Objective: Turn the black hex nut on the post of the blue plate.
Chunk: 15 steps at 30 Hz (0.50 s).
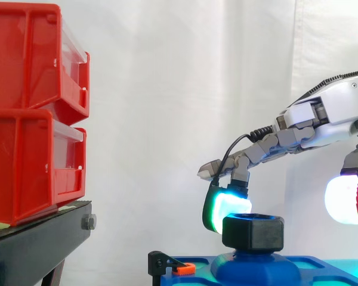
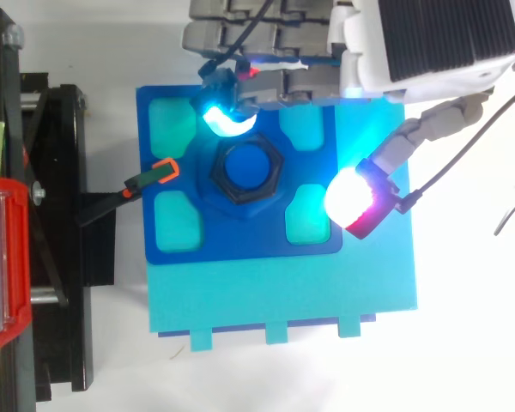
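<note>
While a fingertip touches the hex nut, the hand splays.

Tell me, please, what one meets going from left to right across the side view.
Stacked red bins → small black clamp with an orange tip → fingertip glowing green → black hex nut → fingertip glowing white and red.

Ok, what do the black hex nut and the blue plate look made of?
The black hex nut looks like matte plastic, possibly printed: dull surface, no metallic glint. The blue plate also seems plastic: uniform colour, soft sheen, rounded moulded edges. Neither is certain from looks alone.
</note>
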Each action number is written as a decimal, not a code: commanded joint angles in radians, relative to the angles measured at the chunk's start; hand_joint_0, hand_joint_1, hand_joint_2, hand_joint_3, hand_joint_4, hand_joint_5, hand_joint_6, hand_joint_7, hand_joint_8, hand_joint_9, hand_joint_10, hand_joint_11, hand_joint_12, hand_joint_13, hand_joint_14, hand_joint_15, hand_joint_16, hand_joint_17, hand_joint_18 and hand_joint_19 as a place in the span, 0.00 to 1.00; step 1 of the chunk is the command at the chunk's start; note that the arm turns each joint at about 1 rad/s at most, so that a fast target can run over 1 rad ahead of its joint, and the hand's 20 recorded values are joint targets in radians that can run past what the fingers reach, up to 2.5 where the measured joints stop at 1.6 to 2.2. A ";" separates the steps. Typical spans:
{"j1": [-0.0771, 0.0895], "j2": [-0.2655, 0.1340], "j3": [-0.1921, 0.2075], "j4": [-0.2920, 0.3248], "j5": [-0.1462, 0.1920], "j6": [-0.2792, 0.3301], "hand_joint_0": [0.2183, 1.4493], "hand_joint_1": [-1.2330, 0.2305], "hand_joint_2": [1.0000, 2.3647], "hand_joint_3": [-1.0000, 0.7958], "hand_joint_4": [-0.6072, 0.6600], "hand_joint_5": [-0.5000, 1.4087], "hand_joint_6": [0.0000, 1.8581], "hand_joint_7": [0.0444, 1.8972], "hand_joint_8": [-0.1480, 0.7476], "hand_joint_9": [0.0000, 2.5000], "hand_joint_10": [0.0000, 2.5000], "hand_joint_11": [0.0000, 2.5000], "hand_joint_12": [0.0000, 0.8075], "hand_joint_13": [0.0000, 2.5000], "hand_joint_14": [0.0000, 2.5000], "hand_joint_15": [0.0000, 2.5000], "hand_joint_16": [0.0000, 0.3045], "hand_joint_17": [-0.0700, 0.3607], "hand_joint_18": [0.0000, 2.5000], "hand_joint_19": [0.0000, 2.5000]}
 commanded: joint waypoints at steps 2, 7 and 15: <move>0.000 0.002 -0.001 -0.002 -0.001 -0.001 0.11 0.52 0.00 0.28 0.62 0.11 0.27 0.39 0.41 0.00 0.00 0.00 0.48 0.00 0.00 0.00 0.20 0.48 0.00 0.01; 0.000 0.010 -0.001 -0.005 0.001 -0.001 0.11 0.52 0.00 0.28 0.62 0.12 0.27 0.39 0.41 0.00 0.00 0.00 0.48 0.00 0.00 0.00 0.20 0.47 0.00 0.01; -0.001 0.030 -0.001 -0.045 0.004 -0.015 0.11 0.52 0.00 0.28 0.62 0.11 0.27 0.39 0.41 0.00 0.00 0.00 0.48 0.00 0.00 0.00 0.20 0.47 0.00 0.02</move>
